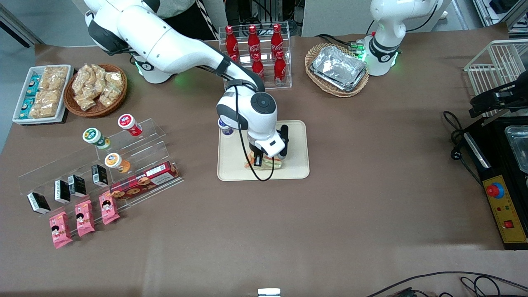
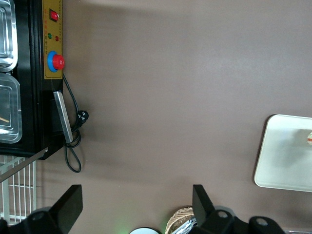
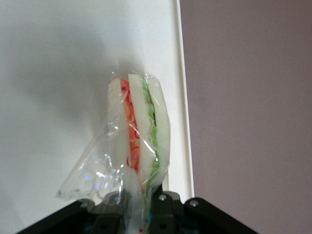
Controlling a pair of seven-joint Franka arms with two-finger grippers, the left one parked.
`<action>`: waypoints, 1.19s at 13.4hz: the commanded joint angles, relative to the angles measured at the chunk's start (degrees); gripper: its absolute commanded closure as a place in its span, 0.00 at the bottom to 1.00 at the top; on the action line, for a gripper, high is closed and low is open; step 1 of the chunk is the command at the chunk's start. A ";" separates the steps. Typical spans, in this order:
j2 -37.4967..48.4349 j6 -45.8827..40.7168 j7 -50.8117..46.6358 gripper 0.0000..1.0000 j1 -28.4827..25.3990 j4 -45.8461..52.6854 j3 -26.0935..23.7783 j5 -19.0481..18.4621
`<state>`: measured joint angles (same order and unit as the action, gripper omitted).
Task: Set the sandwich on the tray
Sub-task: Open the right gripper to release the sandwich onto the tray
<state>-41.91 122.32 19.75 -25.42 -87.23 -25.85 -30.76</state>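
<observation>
- My hand is clamped on the sandwich, gripping it at one end so the filling edge faces the wrist camera.
- The sandwich sits low over the tray, close to the rim nearest the front camera; whether it touches, I cannot tell.
- I judge release comes next.
- A small cup stands at the tray's edge.
</observation>
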 commanded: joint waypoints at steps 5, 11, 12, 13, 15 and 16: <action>-1.77 0.63 -1.90 0.82 -0.77 0.22 0.36 -5.19; -2.92 2.92 -4.37 0.70 -0.86 0.31 0.36 -6.86; -3.18 3.09 -4.45 0.48 -0.86 0.31 0.36 -6.86; -3.18 3.18 -4.45 0.39 -0.86 0.31 0.36 -6.86; -3.18 3.88 -4.37 0.35 -0.86 0.31 0.36 -7.04; -3.18 3.89 -4.45 0.19 -1.47 0.31 0.45 -6.95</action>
<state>-44.51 124.91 16.83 -26.01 -87.29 -25.54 -35.81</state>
